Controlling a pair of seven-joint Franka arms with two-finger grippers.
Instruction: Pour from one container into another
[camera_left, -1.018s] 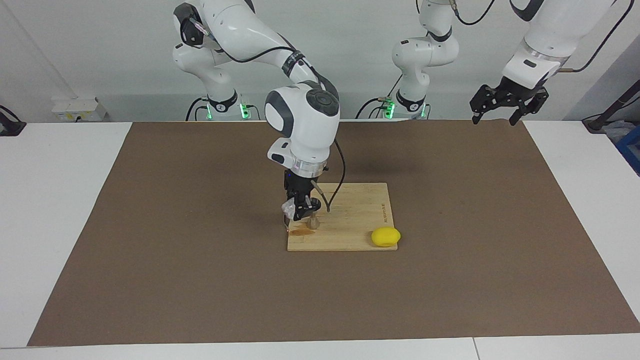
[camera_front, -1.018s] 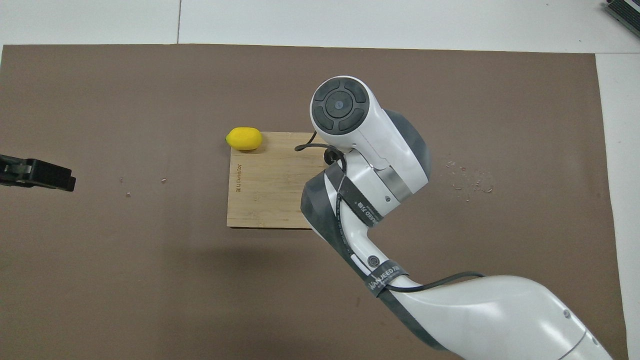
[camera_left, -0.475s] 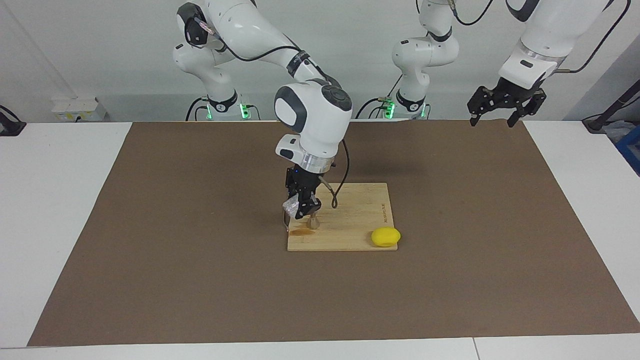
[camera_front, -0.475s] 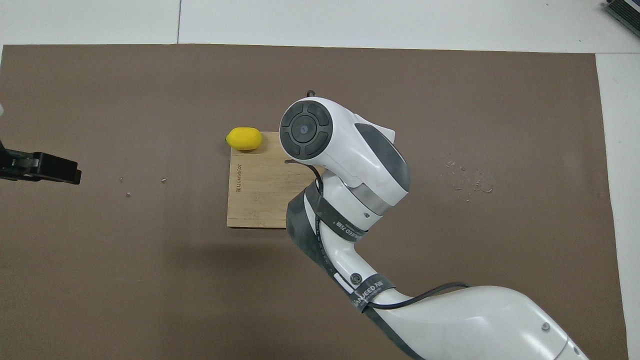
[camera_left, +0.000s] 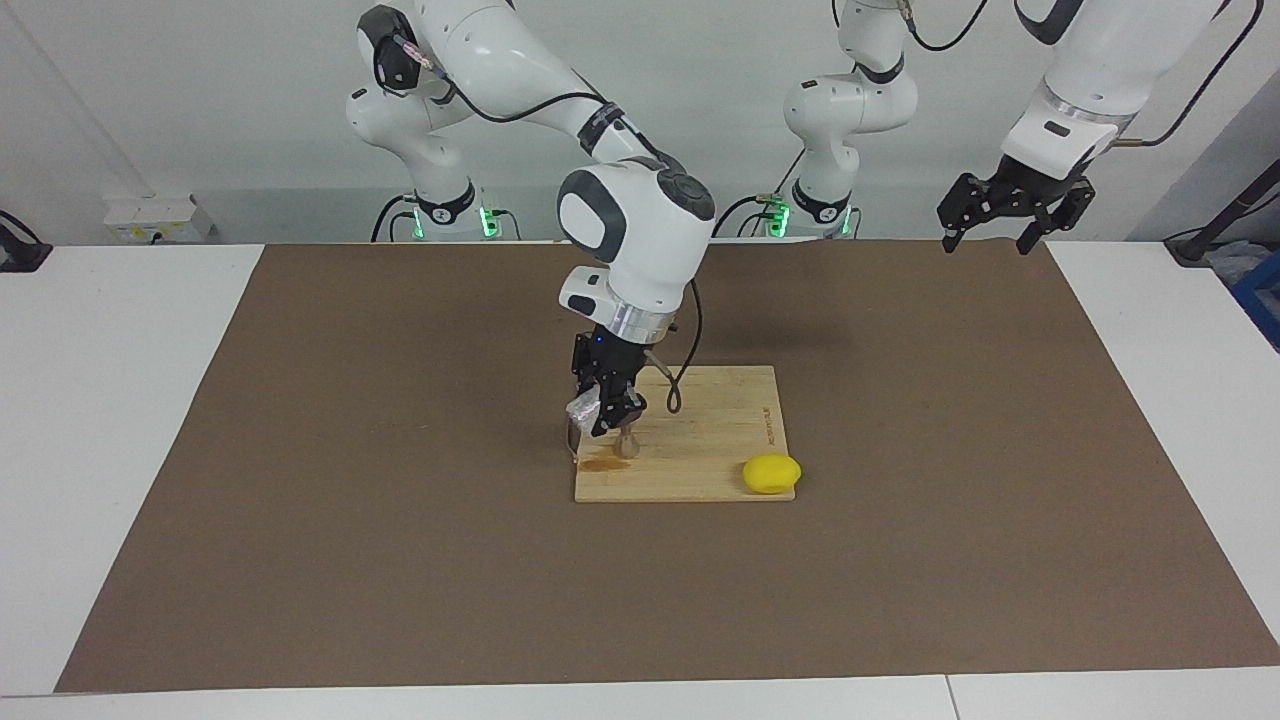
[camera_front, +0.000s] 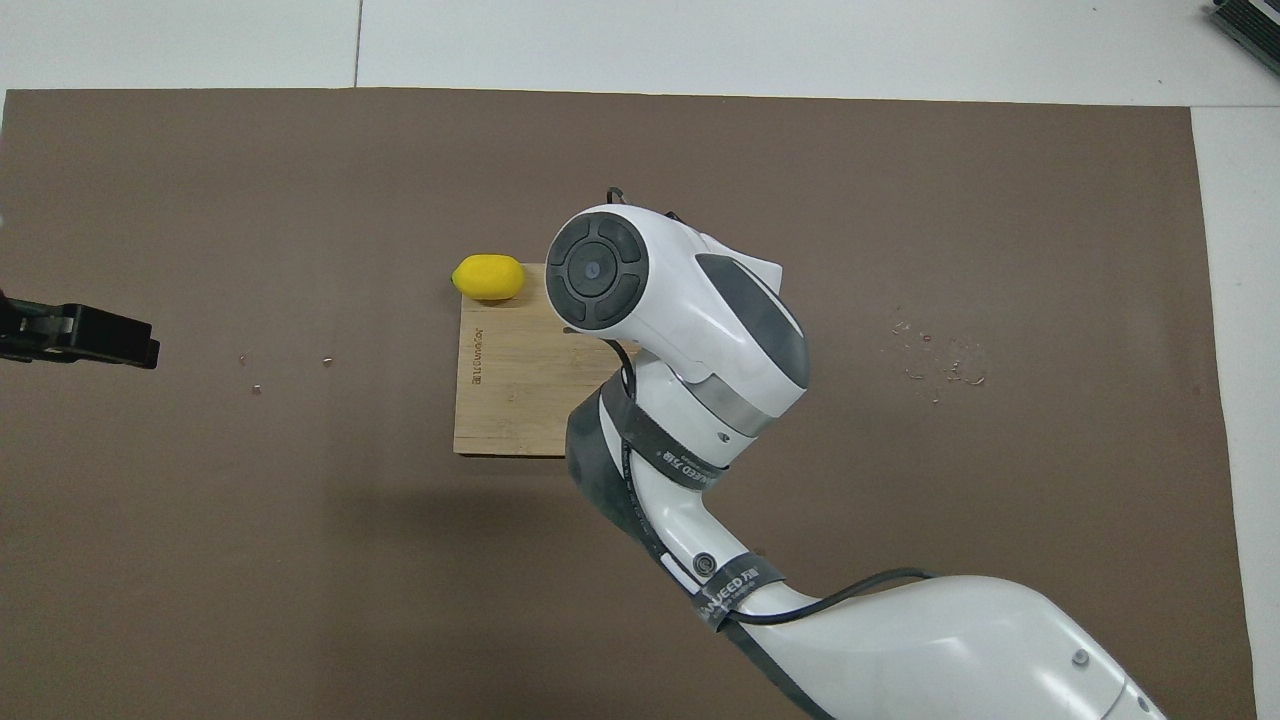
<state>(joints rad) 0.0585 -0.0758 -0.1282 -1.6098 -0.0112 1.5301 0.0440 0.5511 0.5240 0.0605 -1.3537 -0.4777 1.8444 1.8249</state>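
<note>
In the facing view my right gripper (camera_left: 601, 424) hangs low over the corner of the wooden board (camera_left: 720, 440) and is shut on the clear cup (camera_left: 580, 409). The cup is tilted, just above and beside the small metal jigger (camera_left: 626, 446). The jigger stands upright on the board next to a brown wet patch (camera_left: 598, 463). In the overhead view the right arm's wrist (camera_front: 680, 320) hides the cup, the jigger and the gripper. My left gripper (camera_left: 1005, 214) waits open in the air over the mat's edge at the left arm's end; its tip (camera_front: 78, 335) also shows from overhead.
A yellow lemon-like lump (camera_left: 771, 473) sits at the board's corner toward the left arm's end, also seen from above (camera_front: 488, 277). The board (camera_front: 510, 380) lies on a brown mat (camera_left: 300, 450). Small clear specks (camera_front: 940, 360) dot the mat toward the right arm's end.
The right arm's wrist has swung over the board toward the left arm's end, while its gripper stays over the jigger with the cup. The left gripper has shifted only slightly.
</note>
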